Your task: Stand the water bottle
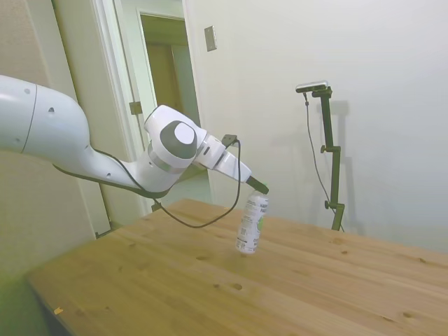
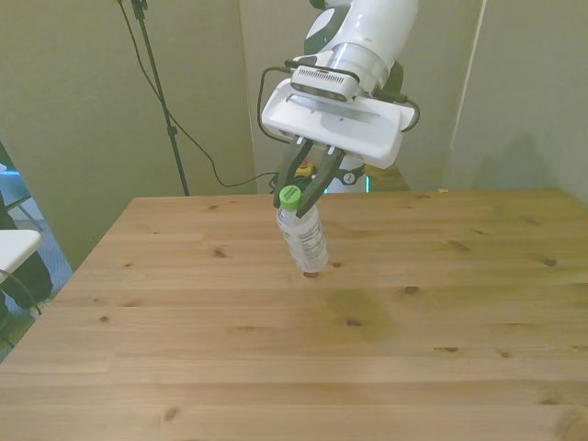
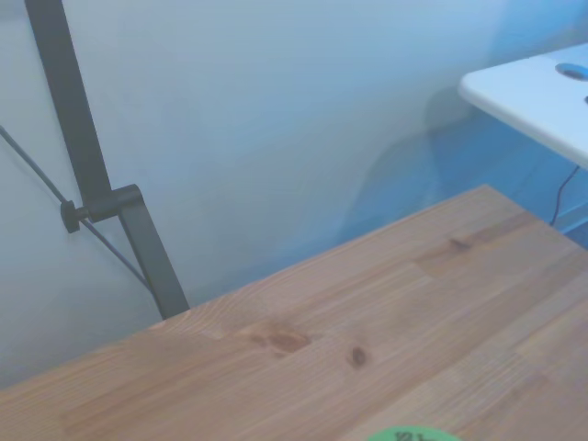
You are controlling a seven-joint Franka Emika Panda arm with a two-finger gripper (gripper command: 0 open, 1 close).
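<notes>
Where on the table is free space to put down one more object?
Most of the table is bare: the whole near half in the front view, and both sides of the bottle. The only busy spot is mid-table toward the far edge, where the gripper holds the tilted bottle by its neck.

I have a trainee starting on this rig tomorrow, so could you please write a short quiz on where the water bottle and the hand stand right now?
1. True or false: the water bottle lies flat on the wooden table.
2. Which part of the bottle does the hand grip? A) the base B) the neck just under the green cap C) the middle of the label
3. Fill in: in the side view the bottle's base is at the table and its top leans toward the ____.

Key: 1 false, it is nearly upright with a slight tilt. 2 B. 3 camera stand.
</notes>
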